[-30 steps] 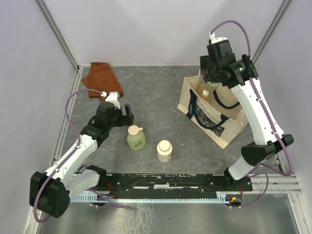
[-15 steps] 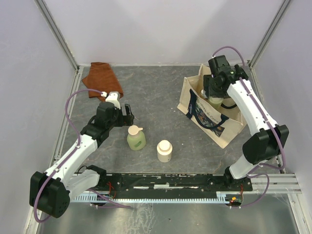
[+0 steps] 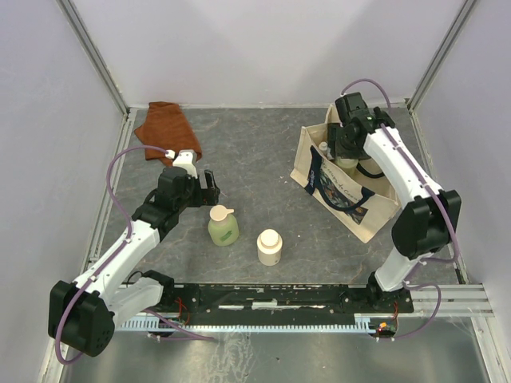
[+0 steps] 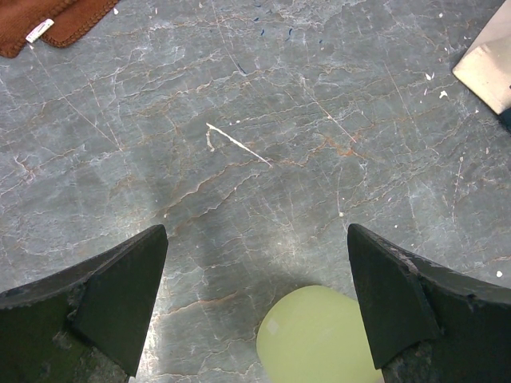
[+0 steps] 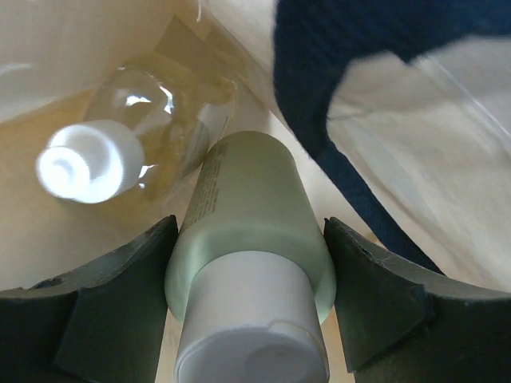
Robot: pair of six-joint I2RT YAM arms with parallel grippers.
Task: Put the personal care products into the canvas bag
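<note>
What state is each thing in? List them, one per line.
canvas bag: upright, mouth open.
amber bottle: inside canvas bag.
capped green bottle: inside canvas bag, held.
spout-cap green bottle: upright on table.
cream-white bottle: upright on table.
rust-brown cloth: folded, on table.
left gripper: open, empty.
right gripper: shut on capped green bottle.

Right arm is bent over the canvas bag, with its hand down inside the open top. There's a white bottle cap poking up next to it and a pale green bottle just under it. On the desk, the left hand sits just behind the spout-capped green bottle, with the cream-white bottle beside that. The rust cloth is off in the far left corner.
</note>
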